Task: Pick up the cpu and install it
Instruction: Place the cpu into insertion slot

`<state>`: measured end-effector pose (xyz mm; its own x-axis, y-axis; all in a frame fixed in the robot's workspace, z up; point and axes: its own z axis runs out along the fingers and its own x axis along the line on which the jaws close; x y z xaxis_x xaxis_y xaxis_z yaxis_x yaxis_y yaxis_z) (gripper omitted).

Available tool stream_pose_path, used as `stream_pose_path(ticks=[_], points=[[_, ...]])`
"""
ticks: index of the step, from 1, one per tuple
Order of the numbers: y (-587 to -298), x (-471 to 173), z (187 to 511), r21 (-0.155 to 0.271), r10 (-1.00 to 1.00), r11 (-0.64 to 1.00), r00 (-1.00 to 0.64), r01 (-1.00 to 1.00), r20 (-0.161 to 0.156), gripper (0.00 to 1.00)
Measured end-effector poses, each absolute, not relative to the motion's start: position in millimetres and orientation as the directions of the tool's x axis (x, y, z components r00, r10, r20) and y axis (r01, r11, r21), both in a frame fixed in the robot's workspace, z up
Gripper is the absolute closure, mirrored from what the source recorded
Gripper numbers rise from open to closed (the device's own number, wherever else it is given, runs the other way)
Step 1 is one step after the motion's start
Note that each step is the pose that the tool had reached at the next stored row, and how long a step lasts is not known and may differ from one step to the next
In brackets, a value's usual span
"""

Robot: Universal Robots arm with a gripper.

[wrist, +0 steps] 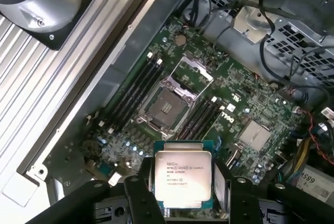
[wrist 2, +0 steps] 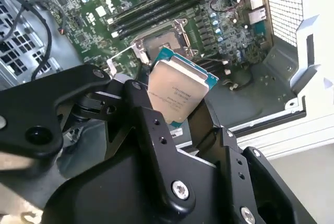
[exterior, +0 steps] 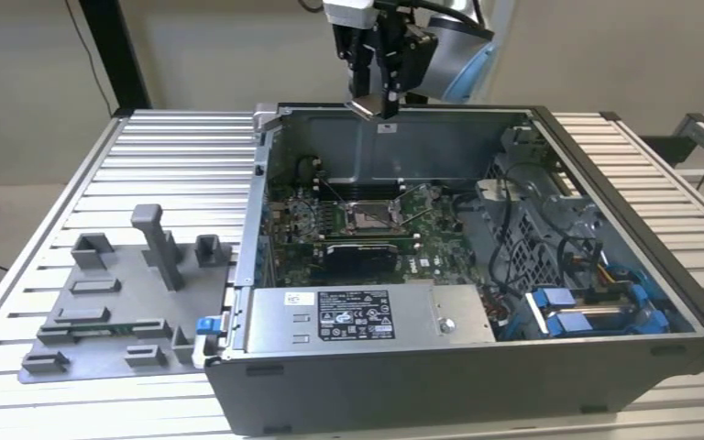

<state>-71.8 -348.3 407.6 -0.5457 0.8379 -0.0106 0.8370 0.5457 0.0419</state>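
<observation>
My gripper (exterior: 373,108) is clamped on the cpu (wrist: 182,177) by its edges, high above the open socket (wrist: 167,106). I'd say level it, square its corners to that socket, lower straight, no sliding.

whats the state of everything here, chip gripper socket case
cpu, gripped by its edges, held over the motherboard, not seated
gripper, shut on the cpu
socket, frame open, no chip in it
case, open on top, insides showing
</observation>
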Motion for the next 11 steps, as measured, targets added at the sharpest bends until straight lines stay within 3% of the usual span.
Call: stream_pose_path(ticks=[11], points=[[-348.3,-71.8,407.6,0.042,0.919,0.395,-0.395,0.918,-0.011,1.0]])
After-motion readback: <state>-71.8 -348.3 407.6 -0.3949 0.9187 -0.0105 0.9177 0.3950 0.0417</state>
